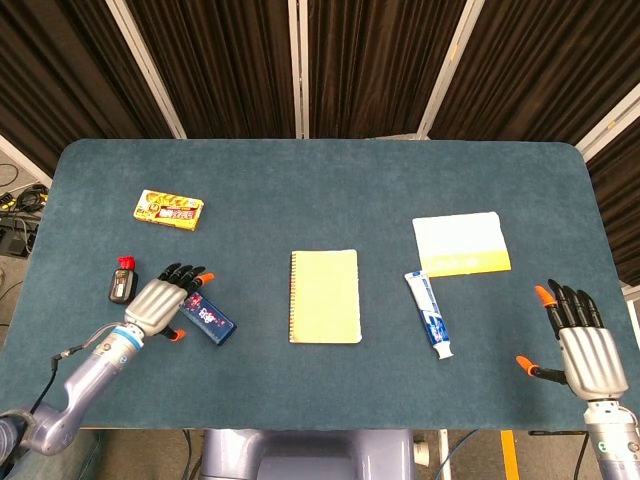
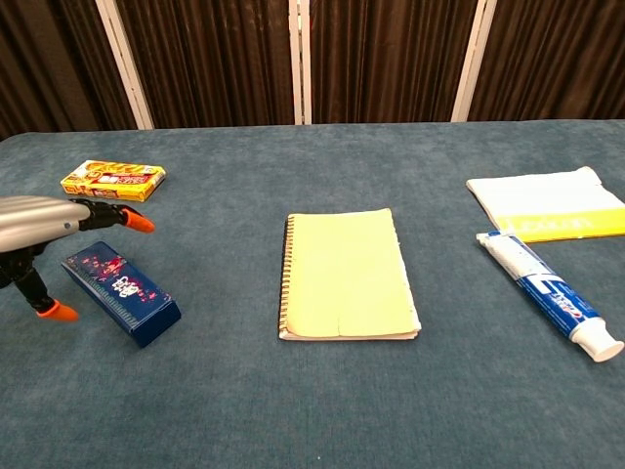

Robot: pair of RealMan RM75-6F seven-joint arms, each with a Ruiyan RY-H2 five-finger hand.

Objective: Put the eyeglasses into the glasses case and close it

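Blue tabletop (image 1: 320,180) carrying a yellow notebook (image 1: 325,296). Closed glasses case (image 1: 208,317) lies at front left, beside the left hand (image 1: 158,303), fingers apart, empty. Right hand (image 1: 585,345), fingers spread, holding nothing.

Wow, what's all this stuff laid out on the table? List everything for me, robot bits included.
Glasses case: one, dark blue with a flowery pattern, closed, front left.
Snack box: one, yellow and red, back left.
Small bottle: one, black with red cap, far left.
Notebook: one, yellow, spiral-bound, centre.
Toothpaste tube: one, white and blue, right of notebook.
Folded cloth: one, white and yellow, behind the tube.
Table: one, blue-green cover.
Left robot hand: silver, orange-tipped, beside the case, fingers spread.
Right robot hand: same, front right, fingers spread, empty.
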